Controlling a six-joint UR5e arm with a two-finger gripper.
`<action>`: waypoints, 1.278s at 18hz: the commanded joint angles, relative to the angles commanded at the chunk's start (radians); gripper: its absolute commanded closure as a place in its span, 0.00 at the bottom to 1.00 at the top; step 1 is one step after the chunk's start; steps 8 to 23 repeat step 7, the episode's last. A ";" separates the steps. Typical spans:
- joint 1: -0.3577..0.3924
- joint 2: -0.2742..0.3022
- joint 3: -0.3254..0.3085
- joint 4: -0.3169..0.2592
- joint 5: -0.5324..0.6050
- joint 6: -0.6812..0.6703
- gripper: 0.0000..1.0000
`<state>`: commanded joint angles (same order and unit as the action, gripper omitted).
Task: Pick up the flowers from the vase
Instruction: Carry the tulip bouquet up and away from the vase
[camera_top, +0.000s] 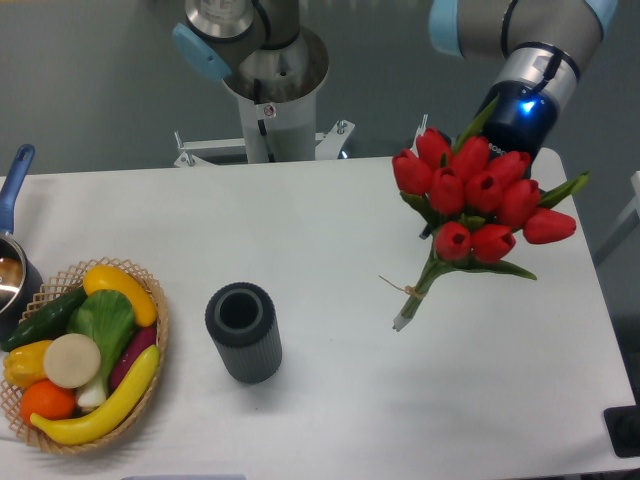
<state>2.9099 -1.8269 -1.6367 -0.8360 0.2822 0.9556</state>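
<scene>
The flowers (480, 195), a bunch of red tulip buds with green leaves and tied stems, hang in the air over the right part of the table, tilted, with the stem ends (402, 320) pointing down-left. My gripper (512, 135) comes in from behind the bunch and is shut on it; the fingers are hidden by the buds. The vase (243, 335), a short dark grey ribbed cylinder, stands upright and empty at the centre-left, well apart from the bunch.
A wicker basket (160, 322) of toy vegetables sits at the front left. A dark pot with a blue handle (17, 170) is at the left edge. The robot base (265, 85) stands behind the table. A dark object (625, 430) is at the front right corner.
</scene>
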 joint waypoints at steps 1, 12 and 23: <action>0.000 0.000 -0.005 -0.002 0.021 0.027 0.55; -0.002 0.003 -0.009 0.000 0.071 0.048 0.55; -0.002 0.003 -0.009 0.000 0.071 0.048 0.55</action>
